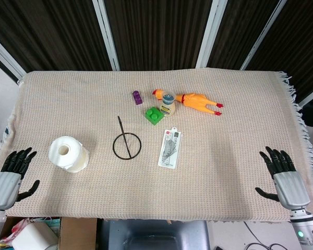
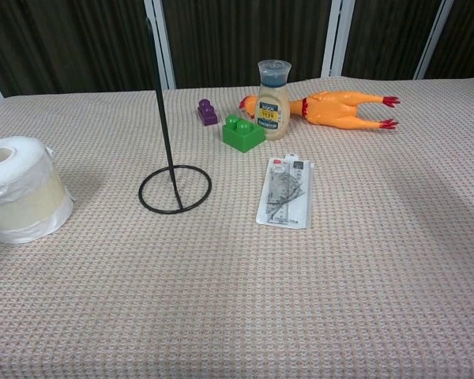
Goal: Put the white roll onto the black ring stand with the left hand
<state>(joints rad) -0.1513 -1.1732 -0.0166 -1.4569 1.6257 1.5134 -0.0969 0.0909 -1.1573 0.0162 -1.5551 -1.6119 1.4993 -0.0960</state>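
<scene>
Both hands lay released, fingers spread, at the bench's near corners. White paper roll (image 1: 68,153) stood upright near the left edge, just inward of the left hand (image 1: 10,172), black wire ring stand (image 1: 127,144) beyond it; right hand (image 1: 284,176) sat far off.

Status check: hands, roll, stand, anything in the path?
Both hands open, left hand and right hand at the near table edge. White roll untouched, upright, left of the black ring stand. Nothing between them.
</scene>
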